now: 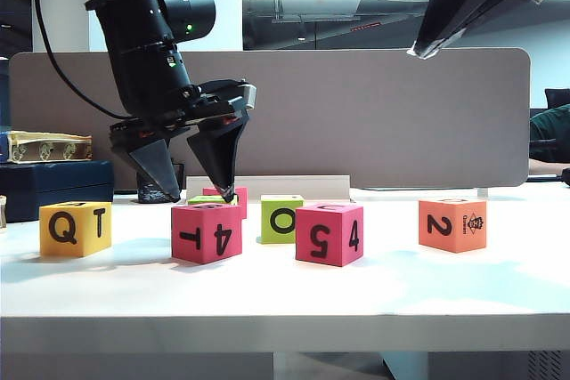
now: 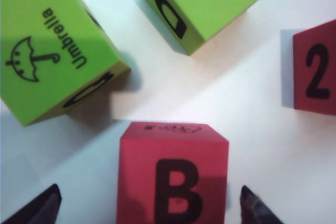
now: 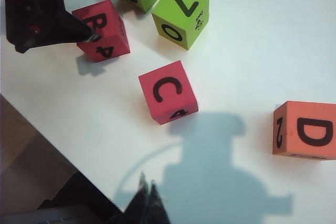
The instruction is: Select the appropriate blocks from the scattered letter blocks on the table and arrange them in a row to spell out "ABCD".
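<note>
Left gripper (image 1: 194,166): centre-left of frame, jaws spread wide and empty above the magenta B block (image 1: 207,232).
Risk: a jaw tip could shove the block askew.
Blocks: foam cubes in a loose row across the table (image 1: 294,295).
Right gripper (image 3: 147,199): upper right, jaws closed, empty.

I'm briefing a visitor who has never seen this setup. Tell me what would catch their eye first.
The left gripper dominates: its jaws stand open just above the magenta B block left of centre, which sits between them. Bright foam cubes dot the white table: a yellow-orange one far left, a salmon-orange D block far right. The right gripper hangs high on the right with jaws shut, holding nothing.
</note>
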